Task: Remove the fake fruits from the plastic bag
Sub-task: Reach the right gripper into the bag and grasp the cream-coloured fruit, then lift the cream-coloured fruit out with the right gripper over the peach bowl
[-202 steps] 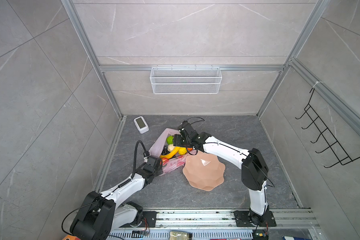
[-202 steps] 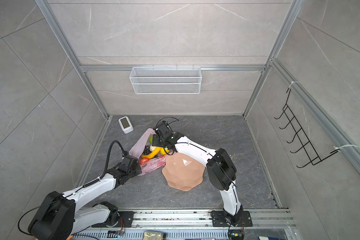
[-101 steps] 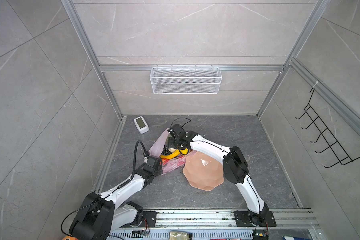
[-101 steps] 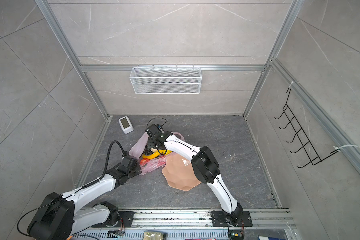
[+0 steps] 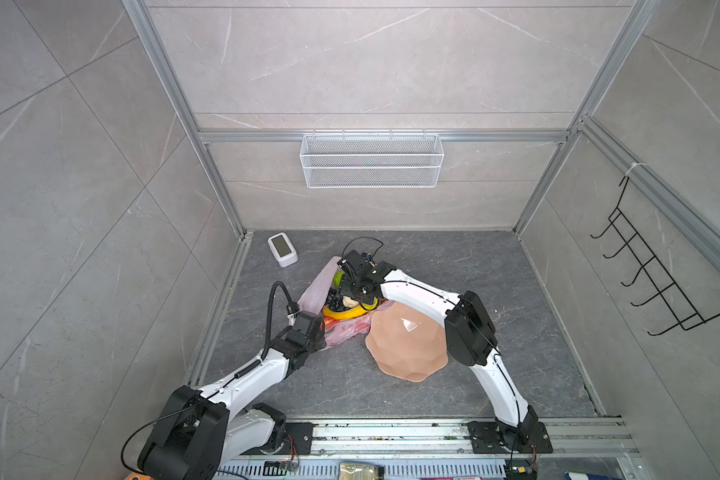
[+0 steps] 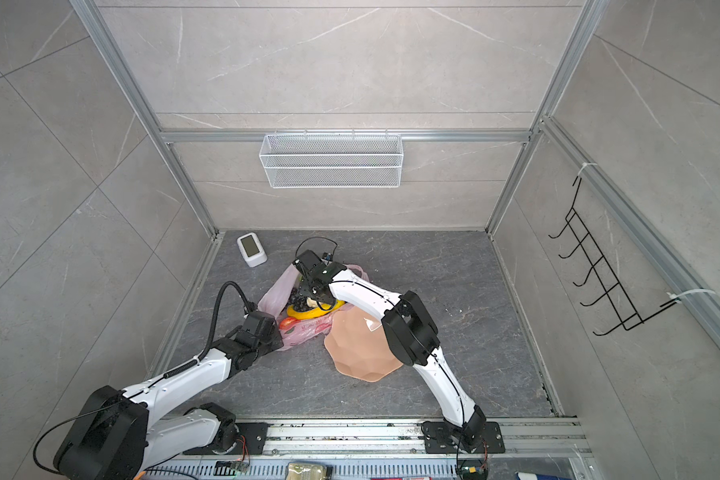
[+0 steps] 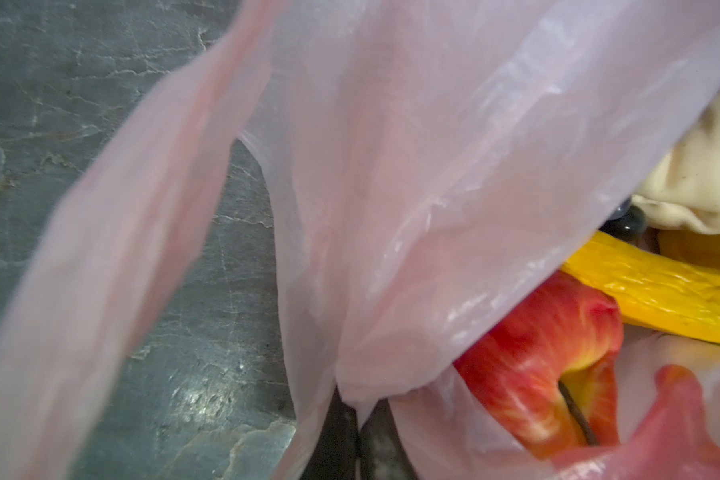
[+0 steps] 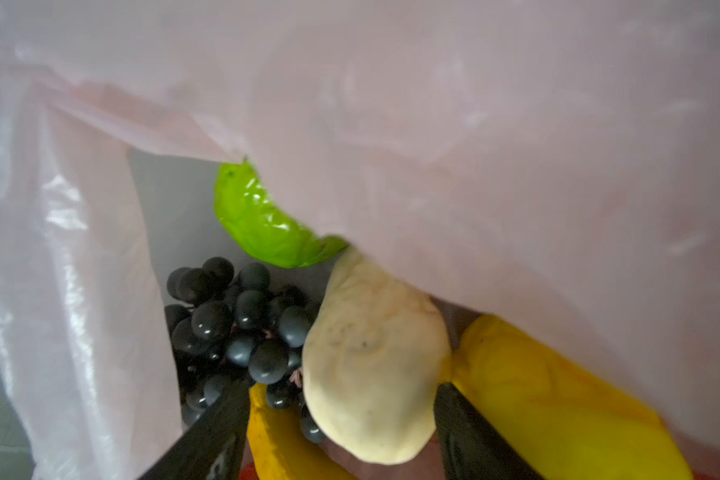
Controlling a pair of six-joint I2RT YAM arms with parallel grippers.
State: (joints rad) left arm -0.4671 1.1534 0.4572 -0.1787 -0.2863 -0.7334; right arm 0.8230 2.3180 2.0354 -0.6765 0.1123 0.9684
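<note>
The pink plastic bag (image 5: pixel 313 291) lies on the grey floor, its mouth held up. My left gripper (image 7: pixel 358 432) is shut, pinching the bag's film at its near edge. Inside the bag are a red apple (image 7: pixel 537 365), a yellow banana (image 7: pixel 661 291), a dark grape bunch (image 8: pixel 233 324), a bumpy green piece (image 8: pixel 262 220), a yellow piece (image 8: pixel 537 395) and a beige piece (image 8: pixel 371 365). My right gripper (image 8: pixel 341 390) is inside the bag mouth and open. Its fingers stand on either side of the beige piece, with a gap on one side.
A peach scalloped plate (image 5: pixel 408 345) lies right of the bag, under my right forearm. A small white device (image 5: pixel 282 248) sits at the back left. A wire basket (image 5: pixel 371 160) hangs on the back wall and a black hook rack (image 5: pixel 649 274) on the right wall.
My right gripper has moved a little left at the bag's mouth. The left arm still holds the bag in the same place.
</note>
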